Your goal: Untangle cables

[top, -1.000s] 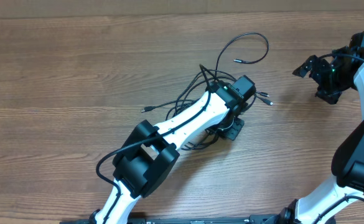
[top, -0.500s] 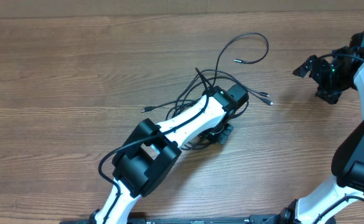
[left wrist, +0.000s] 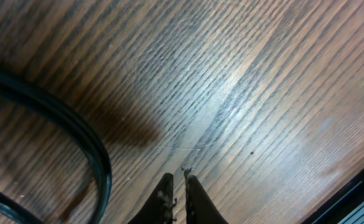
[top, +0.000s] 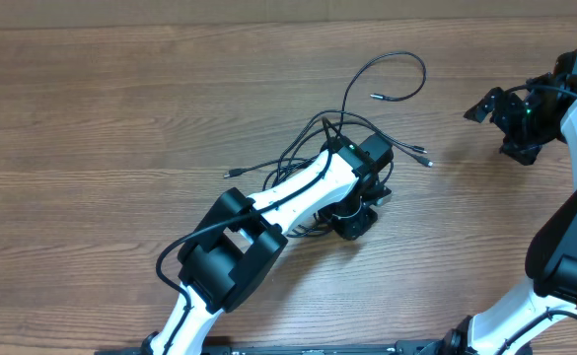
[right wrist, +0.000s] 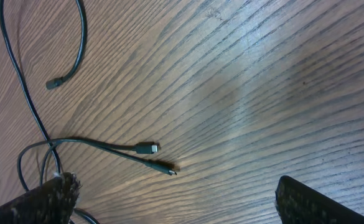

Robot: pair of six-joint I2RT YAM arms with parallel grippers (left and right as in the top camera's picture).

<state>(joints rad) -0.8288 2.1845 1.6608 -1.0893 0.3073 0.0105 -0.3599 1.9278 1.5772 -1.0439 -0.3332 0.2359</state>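
Brown wood grain is seen across the table (top: 91, 118) in every view. Black cables (top: 303, 148) are bunched in a tangle near the middle of the overhead frame, partly covered by the left arm (top: 298, 192), which reaches in from the lower left. From the tangle one strand is thrown up into an open loop (top: 396, 55) at the upper centre, ending in a small plug (top: 375, 97). Two more plug ends (top: 423, 155) are laid side by side just right of the tangle, and another plug end (top: 227, 175) is stretched out to its left. The left gripper (left wrist: 177, 190) is held low over the wood at the lower right edge of the tangle. Its fingers (left wrist: 163, 199) are pressed almost together, with only a thin slit between the tips, and whether anything is pinched there cannot be told. A thick dark curve of cable (left wrist: 76, 124) is seen at the left of that wrist view. The right gripper (right wrist: 182, 199) is held well apart from the tangle, at the right edge of the overhead frame. Its fingers (right wrist: 51, 196) are spread wide, at the lower corners of its wrist view, and the paired plug ends are seen lying on bare wood between and above them.
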